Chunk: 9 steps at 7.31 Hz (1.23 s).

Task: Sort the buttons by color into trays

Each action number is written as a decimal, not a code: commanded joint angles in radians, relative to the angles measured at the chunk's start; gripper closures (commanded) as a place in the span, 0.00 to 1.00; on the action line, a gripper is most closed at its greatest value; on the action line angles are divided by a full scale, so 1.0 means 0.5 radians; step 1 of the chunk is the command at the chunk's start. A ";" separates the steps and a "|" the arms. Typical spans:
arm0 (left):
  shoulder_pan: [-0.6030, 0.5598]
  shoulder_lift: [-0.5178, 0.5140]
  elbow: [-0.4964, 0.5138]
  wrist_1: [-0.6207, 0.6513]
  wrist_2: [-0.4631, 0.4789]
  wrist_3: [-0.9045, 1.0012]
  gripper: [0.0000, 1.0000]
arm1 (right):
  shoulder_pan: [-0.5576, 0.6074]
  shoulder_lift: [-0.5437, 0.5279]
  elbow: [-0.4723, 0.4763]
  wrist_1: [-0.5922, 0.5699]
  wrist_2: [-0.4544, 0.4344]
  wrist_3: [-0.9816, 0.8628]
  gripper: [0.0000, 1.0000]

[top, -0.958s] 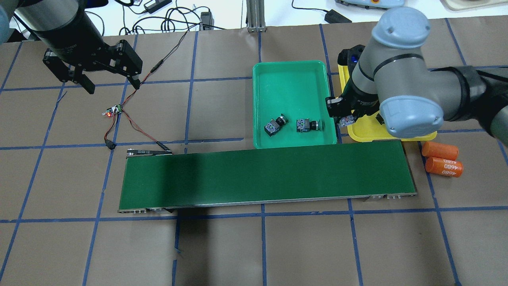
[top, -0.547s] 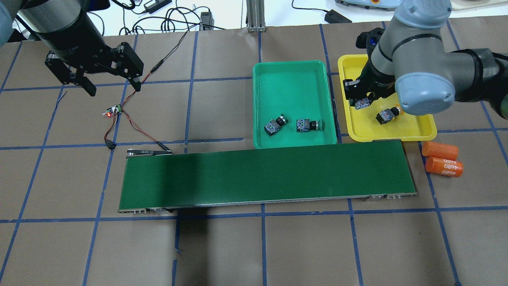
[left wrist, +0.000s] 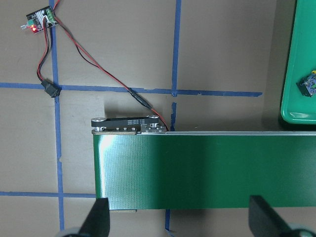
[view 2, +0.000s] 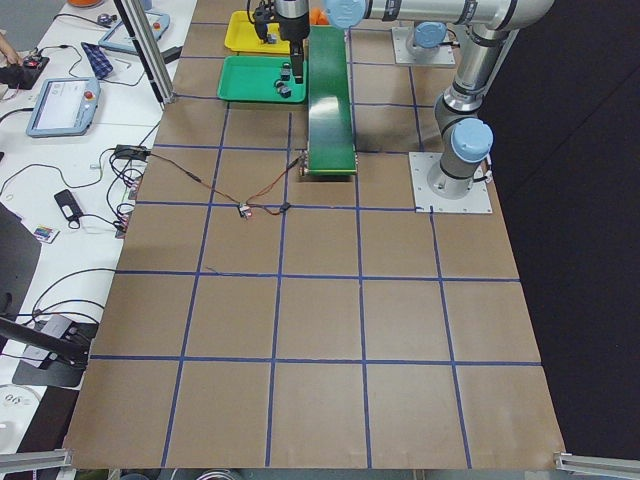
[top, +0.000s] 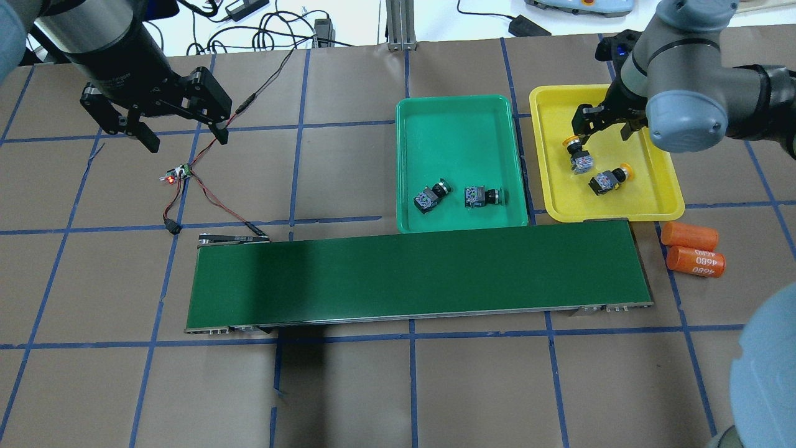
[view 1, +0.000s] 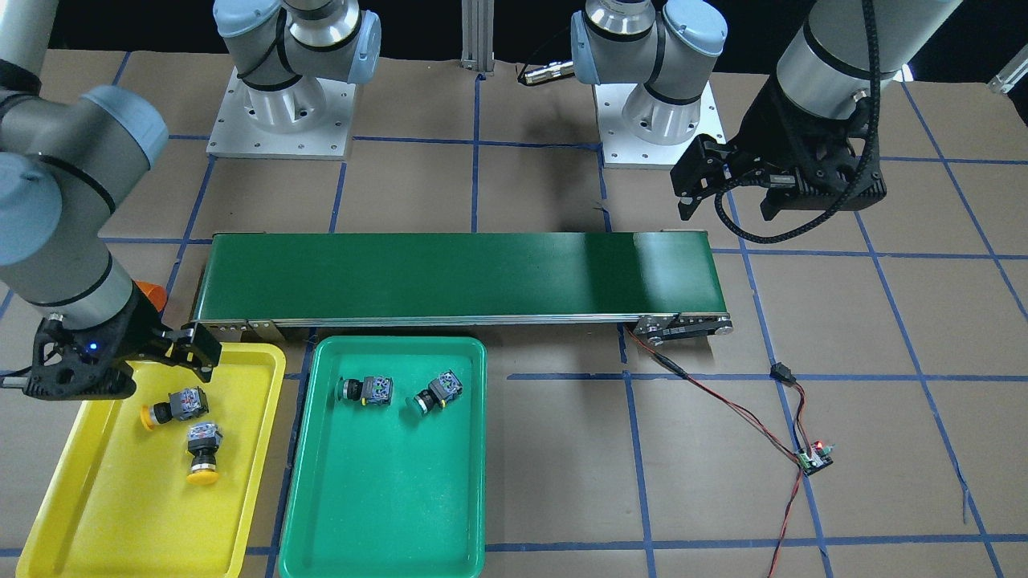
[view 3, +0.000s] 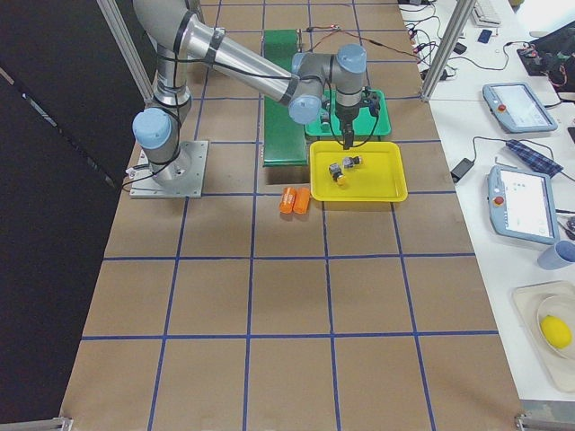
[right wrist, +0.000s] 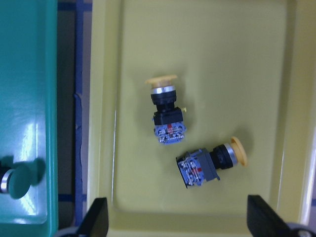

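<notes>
Two yellow-capped buttons [top: 579, 155] [top: 608, 180] lie on their sides in the yellow tray [top: 653, 196]. They also show in the right wrist view [right wrist: 167, 116] [right wrist: 207, 163]. Two green-capped buttons [top: 430, 196] [top: 480, 196] lie in the green tray [top: 460, 124]. My right gripper [top: 604, 127] is open and empty above the yellow tray, just beyond the two yellow buttons. My left gripper [top: 185, 135] is open and empty over the table at the far left, above the belt's left end.
The long dark-green conveyor belt [top: 416, 274] lies in front of both trays. Two orange cylinders marked 4680 [top: 689, 236] [top: 695, 261] lie right of the belt's end. A small circuit board [top: 177, 174] with red and black wires lies to the left of and beyond my left gripper.
My right gripper carried a yellow button from the tray's near-left corner into the tray, let it go and moved on farther. My left gripper shifted slightly right.
</notes>
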 commanded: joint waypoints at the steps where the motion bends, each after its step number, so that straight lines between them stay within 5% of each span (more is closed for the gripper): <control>1: 0.001 0.008 0.004 0.005 -0.016 0.000 0.00 | 0.019 -0.304 0.004 0.479 0.030 0.043 0.00; 3: -0.002 0.011 0.001 0.005 -0.013 0.000 0.00 | 0.184 -0.606 0.007 0.839 0.052 0.138 0.00; 5: 0.001 0.011 0.001 0.005 -0.016 0.000 0.00 | 0.221 -0.637 0.120 0.865 -0.003 0.185 0.00; 9: -0.002 -0.001 0.001 0.008 -0.016 0.000 0.00 | 0.388 -0.667 0.047 0.770 0.000 0.200 0.00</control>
